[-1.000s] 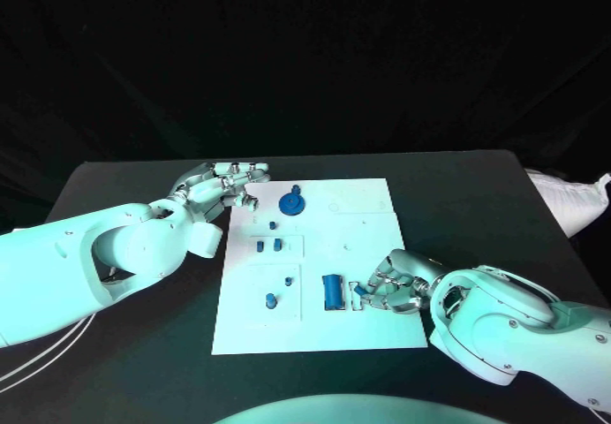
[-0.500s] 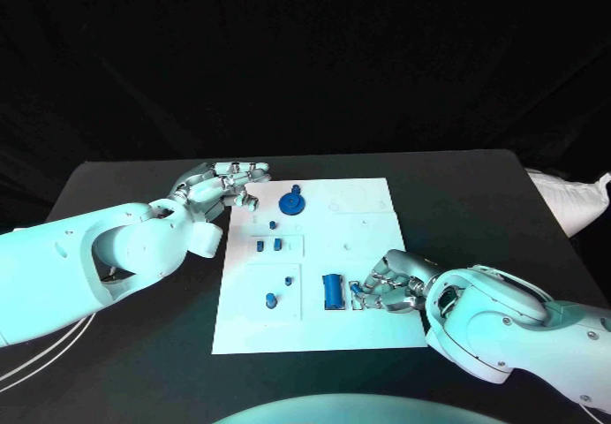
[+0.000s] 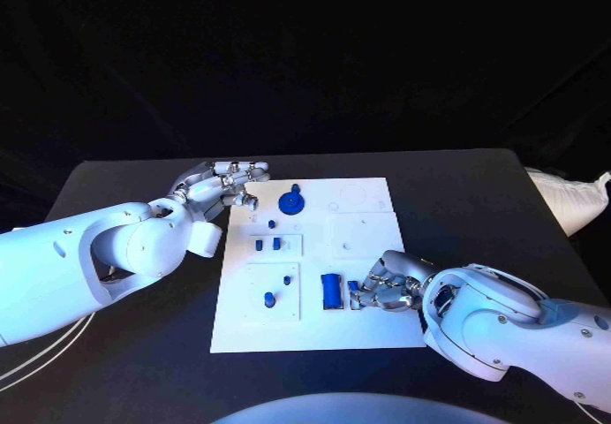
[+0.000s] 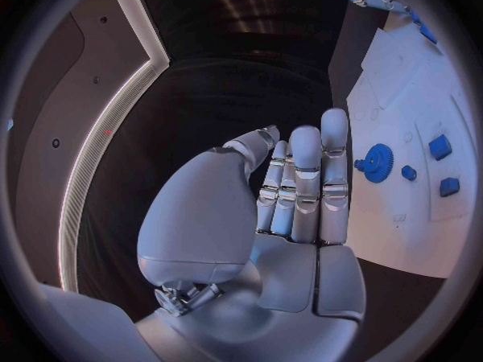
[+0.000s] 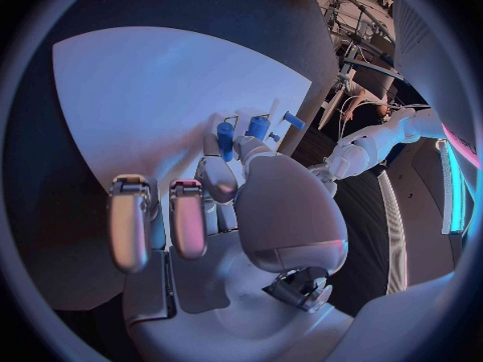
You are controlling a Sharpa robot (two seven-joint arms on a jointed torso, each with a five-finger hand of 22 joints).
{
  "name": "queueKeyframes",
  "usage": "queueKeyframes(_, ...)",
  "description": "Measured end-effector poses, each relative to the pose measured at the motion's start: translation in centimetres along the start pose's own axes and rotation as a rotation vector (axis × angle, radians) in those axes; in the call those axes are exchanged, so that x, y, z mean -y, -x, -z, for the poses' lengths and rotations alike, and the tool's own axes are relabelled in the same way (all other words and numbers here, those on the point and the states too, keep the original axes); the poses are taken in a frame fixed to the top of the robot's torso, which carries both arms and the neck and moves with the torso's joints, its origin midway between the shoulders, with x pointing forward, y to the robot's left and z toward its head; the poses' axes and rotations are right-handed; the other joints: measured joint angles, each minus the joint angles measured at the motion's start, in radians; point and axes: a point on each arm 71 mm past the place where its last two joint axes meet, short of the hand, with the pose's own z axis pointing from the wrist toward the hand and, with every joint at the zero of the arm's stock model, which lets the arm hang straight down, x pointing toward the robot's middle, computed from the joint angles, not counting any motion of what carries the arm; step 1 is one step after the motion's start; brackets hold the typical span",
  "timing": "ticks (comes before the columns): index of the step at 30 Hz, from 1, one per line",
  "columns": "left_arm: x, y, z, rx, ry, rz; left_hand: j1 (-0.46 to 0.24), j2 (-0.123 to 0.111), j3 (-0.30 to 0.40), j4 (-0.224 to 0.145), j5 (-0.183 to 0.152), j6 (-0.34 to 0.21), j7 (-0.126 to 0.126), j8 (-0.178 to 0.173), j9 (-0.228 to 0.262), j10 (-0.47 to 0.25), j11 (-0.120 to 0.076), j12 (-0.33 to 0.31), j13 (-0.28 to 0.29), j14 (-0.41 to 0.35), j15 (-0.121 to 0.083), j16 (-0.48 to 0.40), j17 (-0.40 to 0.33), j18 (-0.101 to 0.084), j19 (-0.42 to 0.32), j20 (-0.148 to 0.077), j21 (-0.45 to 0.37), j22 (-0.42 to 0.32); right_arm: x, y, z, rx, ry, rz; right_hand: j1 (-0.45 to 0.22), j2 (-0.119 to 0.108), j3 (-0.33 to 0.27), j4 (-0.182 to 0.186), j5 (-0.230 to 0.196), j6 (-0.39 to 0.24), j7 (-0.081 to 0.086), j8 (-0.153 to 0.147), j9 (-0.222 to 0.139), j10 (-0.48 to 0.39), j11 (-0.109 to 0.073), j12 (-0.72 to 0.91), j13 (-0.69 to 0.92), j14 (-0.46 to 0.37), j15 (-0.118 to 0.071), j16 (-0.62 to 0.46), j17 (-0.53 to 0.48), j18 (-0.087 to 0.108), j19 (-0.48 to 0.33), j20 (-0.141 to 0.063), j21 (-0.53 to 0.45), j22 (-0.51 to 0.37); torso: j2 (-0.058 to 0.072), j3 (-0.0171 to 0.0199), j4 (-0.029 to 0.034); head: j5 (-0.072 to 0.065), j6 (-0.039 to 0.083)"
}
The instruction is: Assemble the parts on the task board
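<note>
The right robot hand (image 3: 388,290) sits low on the board (image 3: 363,336), at about four o'clock from the board's middle, with its fingers curled in around a small blue part (image 3: 355,287) at their tips; the right wrist view shows a blue piece (image 5: 224,139) at the fingertips (image 5: 216,177), but whether it is truly pinched or only touched I cannot tell. The hand looks to be there to seat or adjust that piece beside the long blue block (image 3: 332,290), which stands just at nine o'clock of the fingers in its recess. Further out, two small blue parts (image 3: 278,289) lie in the panel at seven o'clock of the board's middle, a pair of small blue pegs (image 3: 267,244) sits in the panel near ten o'clock, and a blue gear (image 3: 291,204) rests toward twelve o'clock, likely laid out where each will be fitted. The left robot hand (image 3: 219,185) hovers at the board's eleven o'clock corner, over the bench (image 3: 140,177); its fingers (image 4: 305,181) are straight, close together and hold nothing, so it is probably waiting clear of the work. Most parts seem not yet seated, so the task is likely in an early or middle stage.
</note>
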Motion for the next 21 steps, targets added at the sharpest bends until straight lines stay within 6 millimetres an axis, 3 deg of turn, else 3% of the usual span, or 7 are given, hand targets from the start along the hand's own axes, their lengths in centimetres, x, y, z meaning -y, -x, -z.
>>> queueKeyframes(5, 0.00, 0.03, 0.02, 0.000, 0.000, 0.000, 0.000, 0.000, 0.000, 0.000, 0.000, 0.000, 0.000, 0.000, 0.000, 0.000, 0.000, 0.000, 0.000, 0.000, 0.000, 0.000, 0.000, 0.000, 0.000, 0.000, 0.000, 0.000, -0.05, -0.07, -0.03, -0.005, 0.001, 0.004, -0.039, 0.011, -0.035, 0.001, -0.046, 0.006, -0.003, 0.004, 0.005, 0.007, 0.000, 0.005, 0.007, 0.000, 0.000, 0.004, 0.000, 0.000, 0.000, -0.004, 0.000, 0.000, 0.000, -0.0001, 0.0000, 0.000, -0.001)
queueKeyframes(14, 0.01, 0.07, 0.04, 0.000, 0.001, 0.000, 0.000, 0.000, 0.000, 0.000, 0.000, 0.000, 0.000, 0.000, 0.000, 0.000, 0.000, 0.000, 0.000, 0.000, 0.000, 0.000, 0.000, 0.000, 0.000, 0.000, 0.000, 0.000, -0.05, -0.09, 0.06, -0.006, 0.002, 0.012, -0.144, 0.039, -0.128, 0.003, -0.222, 0.010, -0.007, 0.019, 0.016, 0.017, -0.003, 0.024, 0.024, 0.004, -0.004, 0.005, 0.000, 0.000, 0.000, -0.004, 0.006, 0.000, -0.001, 0.0004, -0.0002, 0.000, 0.000)
queueKeyframes(18, 0.01, 0.11, 0.05, 0.001, 0.001, 0.000, 0.000, 0.000, 0.000, 0.000, 0.000, 0.000, 0.000, 0.000, 0.000, 0.000, 0.000, 0.000, 0.000, 0.000, 0.000, 0.000, 0.000, 0.000, 0.000, 0.000, 0.000, 0.000, -0.05, -0.04, 0.22, -0.003, 0.008, 0.018, -0.175, 0.049, -0.167, 0.003, -0.270, 0.011, -0.008, 0.025, 0.020, 0.019, -0.006, 0.024, 0.029, 0.004, -0.003, 0.007, 0.000, 0.000, 0.000, -0.004, 0.006, 0.000, -0.001, 0.0011, -0.0005, 0.001, 0.000)
queueKeyframes(21, 0.01, 0.13, 0.06, 0.002, 0.001, 0.000, 0.000, 0.000, 0.000, 0.000, 0.000, 0.000, 0.000, 0.000, 0.000, 0.000, 0.000, 0.000, 0.000, 0.000, 0.000, 0.000, 0.000, 0.000, 0.000, 0.000, 0.000, 0.000, -0.05, -0.01, 0.31, 0.000, 0.011, 0.022, -0.178, 0.051, -0.173, 0.003, -0.276, 0.011, -0.008, 0.025, 0.020, 0.019, -0.006, 0.028, 0.030, 0.004, -0.003, 0.008, 0.000, 0.000, 0.000, -0.004, 0.006, 0.000, -0.001, 0.0011, -0.0006, 0.001, 0.000)
